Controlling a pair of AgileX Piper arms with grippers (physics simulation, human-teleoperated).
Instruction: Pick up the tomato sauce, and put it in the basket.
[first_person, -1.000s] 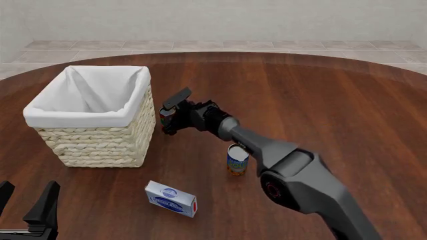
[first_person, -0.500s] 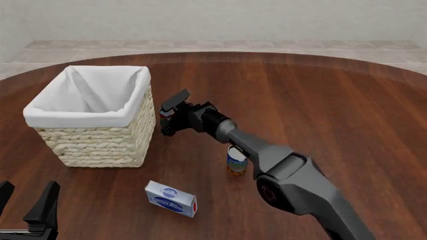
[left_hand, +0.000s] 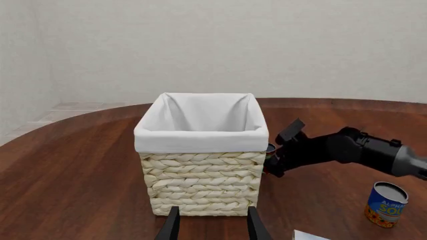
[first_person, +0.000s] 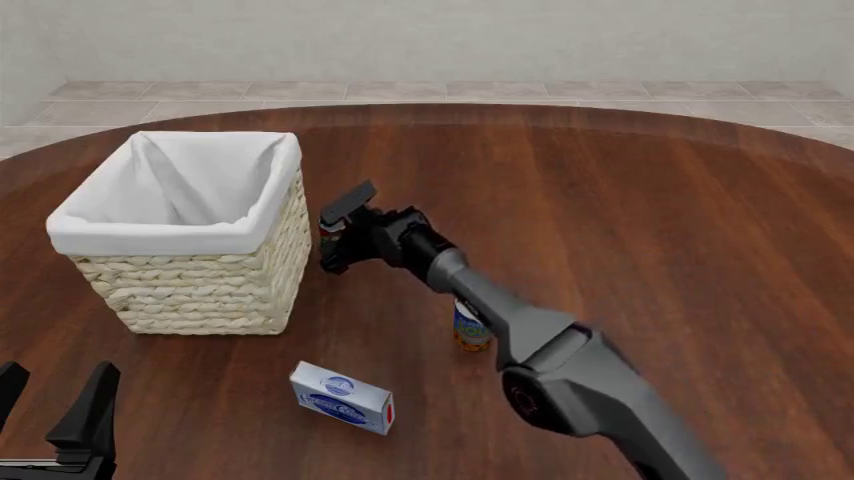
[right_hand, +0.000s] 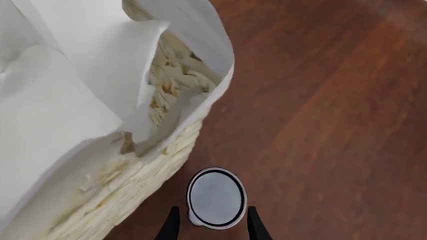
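Two arms share this tabletop (first_person: 641, 200), but only our right end effector (right_hand: 209, 226) is near the tomato sauce (right_hand: 215, 197). The can stands upright just beside the basket (first_person: 187, 290), on its right wall. Our fingers straddle it from above, spread slightly wider than the lid, not yet clamped. Our left end effector (left_hand: 209, 226) hangs parted, well apart, facing the basket.

Small red cylindrical tomato sauce can (right_hand: 215, 197) upright on the wood table, close beside the basket.
Grey metal top faces up. Large square pale straw wicker basket (first_person: 187, 285) with white cloth liner folded over its rim stands upright; nothing visible inside.
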